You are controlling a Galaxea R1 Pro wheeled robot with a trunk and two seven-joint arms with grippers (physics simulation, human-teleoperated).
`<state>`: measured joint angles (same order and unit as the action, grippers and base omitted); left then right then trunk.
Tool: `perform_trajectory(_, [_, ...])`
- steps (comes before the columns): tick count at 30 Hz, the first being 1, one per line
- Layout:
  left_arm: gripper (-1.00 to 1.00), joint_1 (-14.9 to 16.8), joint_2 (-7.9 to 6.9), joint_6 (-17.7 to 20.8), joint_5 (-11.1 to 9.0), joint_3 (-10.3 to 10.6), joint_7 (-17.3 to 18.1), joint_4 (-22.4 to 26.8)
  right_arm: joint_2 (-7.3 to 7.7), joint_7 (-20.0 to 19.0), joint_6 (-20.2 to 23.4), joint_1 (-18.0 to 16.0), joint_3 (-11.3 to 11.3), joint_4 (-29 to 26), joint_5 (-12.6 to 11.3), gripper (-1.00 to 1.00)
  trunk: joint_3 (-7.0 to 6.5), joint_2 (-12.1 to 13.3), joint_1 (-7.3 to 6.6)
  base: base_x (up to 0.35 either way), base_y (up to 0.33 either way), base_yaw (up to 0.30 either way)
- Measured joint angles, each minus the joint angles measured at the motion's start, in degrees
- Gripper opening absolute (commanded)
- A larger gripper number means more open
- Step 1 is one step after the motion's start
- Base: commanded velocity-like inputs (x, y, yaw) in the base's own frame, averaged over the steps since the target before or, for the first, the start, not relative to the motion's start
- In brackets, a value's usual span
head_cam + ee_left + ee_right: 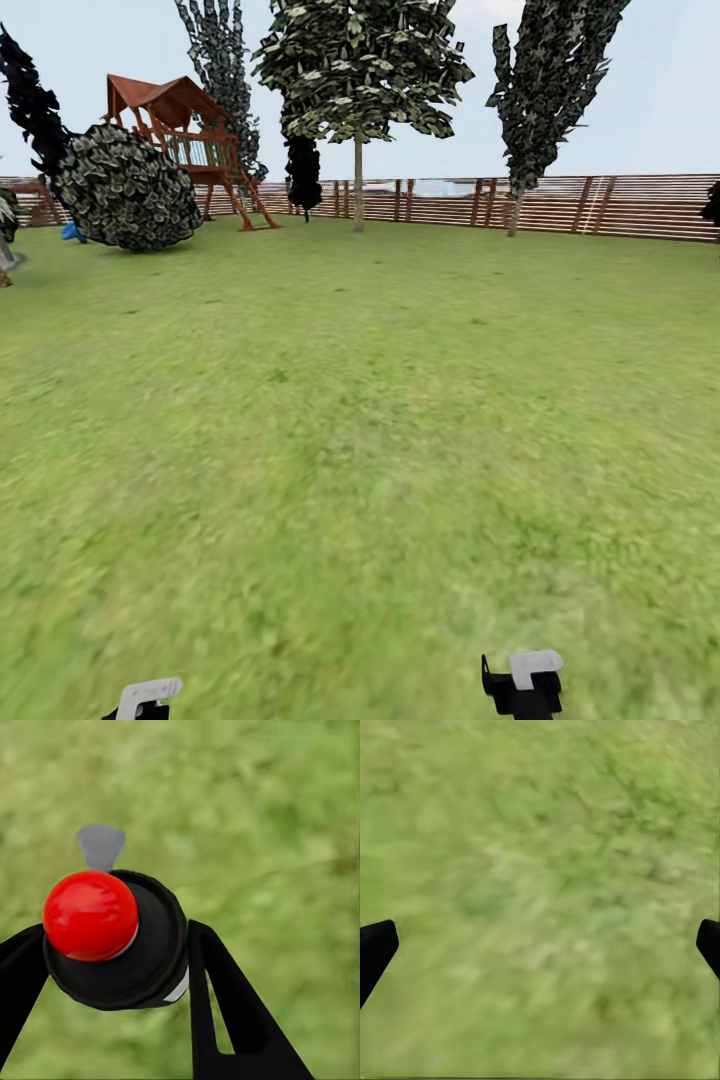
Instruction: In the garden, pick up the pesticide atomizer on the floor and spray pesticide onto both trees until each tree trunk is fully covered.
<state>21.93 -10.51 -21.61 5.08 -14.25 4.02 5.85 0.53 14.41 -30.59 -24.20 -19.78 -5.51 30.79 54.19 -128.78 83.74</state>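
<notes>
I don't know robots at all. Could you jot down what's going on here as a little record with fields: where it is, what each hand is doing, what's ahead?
Place: grass lawn with a slatted wooden fence at the far side
Left gripper: fingers closed on a dark spray bottle with a red top
Right gripper: fingers spread wide, nothing between them, grass below
Ahead: a leafy tree with a bare pale trunk near the fence
Also ahead: a wooden play tower and a round bush
</notes>
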Motion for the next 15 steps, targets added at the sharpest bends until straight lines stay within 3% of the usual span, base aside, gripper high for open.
perform_trajectory(15, [-1.0,0.0,-0.12,0.1,-0.1,0.0,-0.1,0.0,-0.9,-0.2,-0.2,0.0,0.2,3.6,0.0,1.0,0.0,0.0,0.0,0.339,0.0,0.0])
